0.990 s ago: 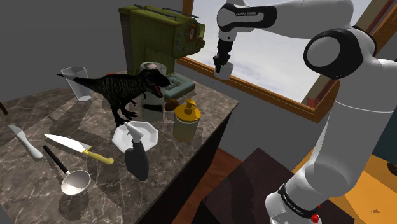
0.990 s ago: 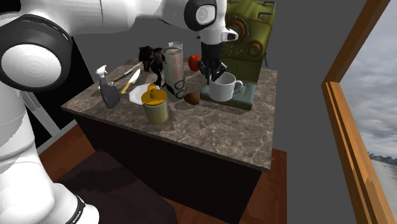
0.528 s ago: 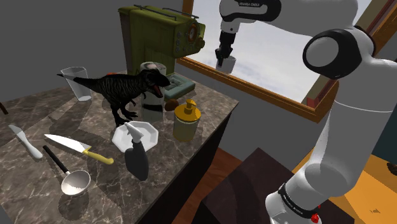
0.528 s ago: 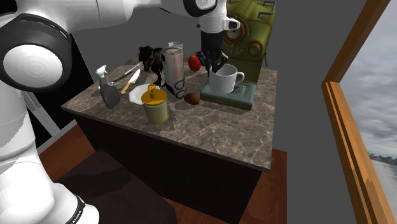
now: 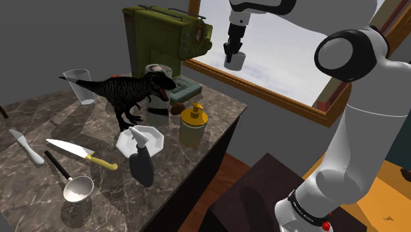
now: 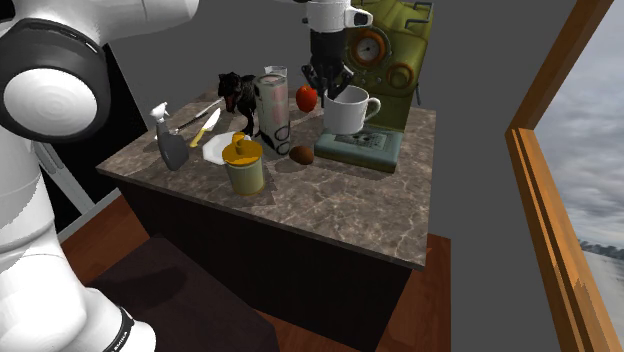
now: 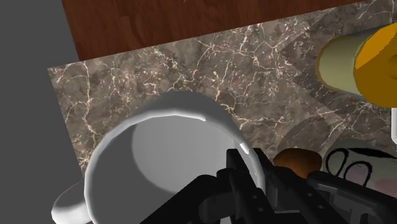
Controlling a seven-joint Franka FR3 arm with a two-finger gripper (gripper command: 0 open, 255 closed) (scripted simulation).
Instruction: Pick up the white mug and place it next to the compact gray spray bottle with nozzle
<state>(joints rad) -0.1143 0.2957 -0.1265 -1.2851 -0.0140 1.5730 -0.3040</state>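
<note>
We find the pincer (image 5: 230, 53) clamped on the rim of the white mug (image 5: 235, 61), above the marble desk (image 5: 214, 104). In the shoulder view the mug hangs just under the pincer, seen against the window. From the second exterior view the pincer (image 6: 328, 84) grips the mug (image 6: 347, 110) at the rim on that view's left, while the handle points to that view's right. There the mug hangs upright and clear of the desk (image 6: 345, 205), in front of the green coffee machine (image 6: 392, 50) and above its grey tray. In the wrist view the black fingers (image 7: 245, 170) close over the rim of the mug (image 7: 162, 159), and the handle lies on the side away from them. The desk (image 7: 191, 70) shows below.

The grey spray bottle (image 5: 142, 162) stands upright near the desk's near edge, just beside a white plate (image 5: 150, 137), well apart from the mug. In the second exterior view the spray bottle (image 6: 170, 140) is at the desk's left end, with a yellow jar (image 6: 244, 166) and a carton (image 6: 272, 110) between it and the mug.
</note>
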